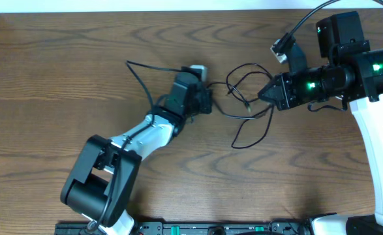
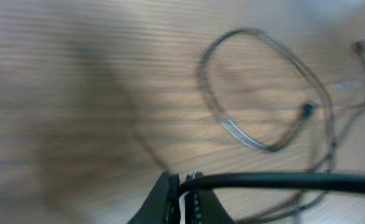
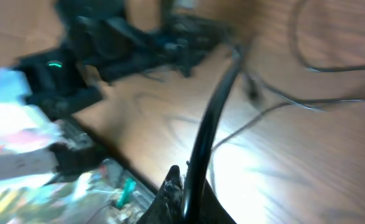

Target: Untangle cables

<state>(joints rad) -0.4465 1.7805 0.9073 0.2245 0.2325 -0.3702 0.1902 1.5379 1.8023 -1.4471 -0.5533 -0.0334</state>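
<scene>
The black cable [image 1: 246, 83] lies looped at mid-surface [image 1: 61, 59] between the arms. The left end effector [image 1: 207, 99] and right end effector [image 1: 262, 96] each pinch a strand, closed on it. A white camera mount sits on the left one. Wide wood extends leftward to the edge.

Motion blur smears both wrist views. The left tool [image 2: 181, 200] and right tool [image 3: 182, 196] are cropped by the bottom edge, but their grip can be read. Overhead, the black cable [image 1: 246, 65] has a small plug end in view
</scene>
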